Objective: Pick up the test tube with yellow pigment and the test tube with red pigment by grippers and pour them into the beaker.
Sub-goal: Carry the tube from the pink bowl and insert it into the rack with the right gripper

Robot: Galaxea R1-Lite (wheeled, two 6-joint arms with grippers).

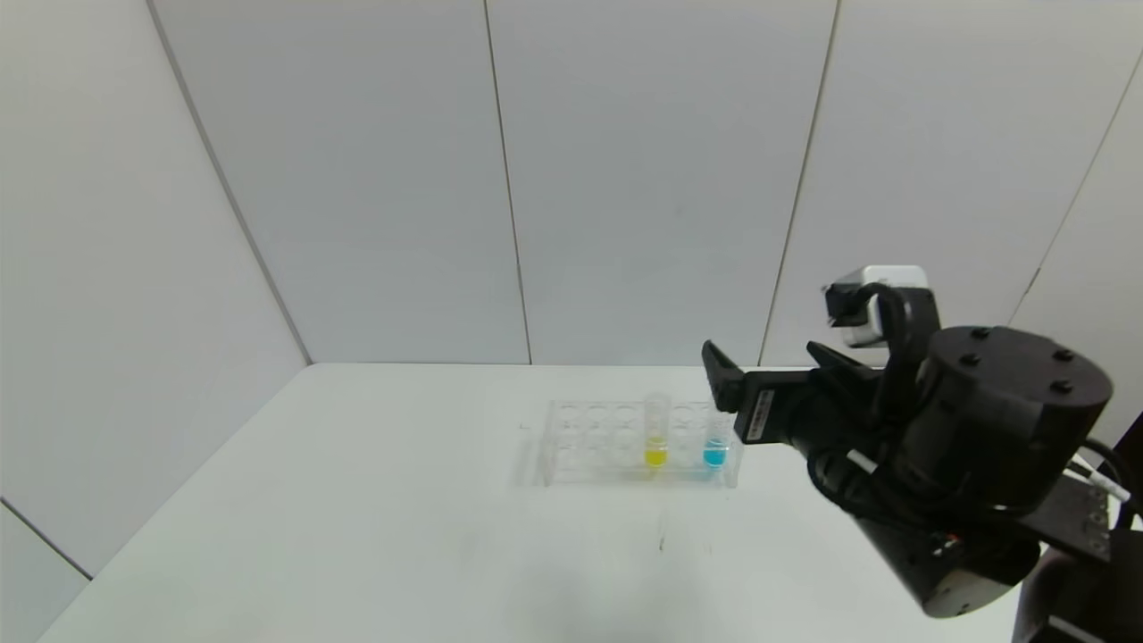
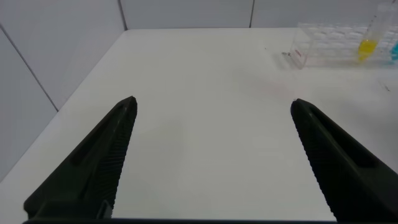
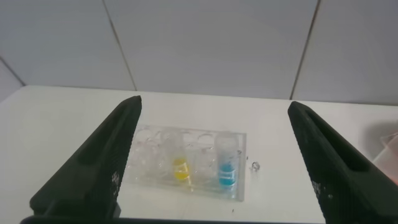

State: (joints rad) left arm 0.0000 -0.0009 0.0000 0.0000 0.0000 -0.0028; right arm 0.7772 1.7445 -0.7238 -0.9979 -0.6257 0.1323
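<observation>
White table (image 1: 357, 536), smooth and flat, with plain grey wall panels (image 1: 625, 179) behind. Near the middle of the table, one clear plastic rack (image 1: 589, 446) with rows of round holes. Two small clear tubes standing upright in the rack's near row. One is the test tube with yellow pigment (image 1: 656, 439), with a little yellow liquid at its round bottom. One is a test tube with blue liquid (image 1: 715, 445), standing to the right of the yellow one, with one hole between them. Other holes look bare, as far as can be told.

No red tube to point at in any view; only a faint pink blur at the right edge of the right wrist view, too unclear to name.

Right gripper (image 1: 759, 379): black, two fingers, white label on the side, raised in the air, still short of the rack and the blue tube. Fingers spread wide, holding nothing.

Left gripper (image 2: 211, 124): raised over bare table, well apart from the rack. Fingers with ridged pads, spread wide, holding nothing.
</observation>
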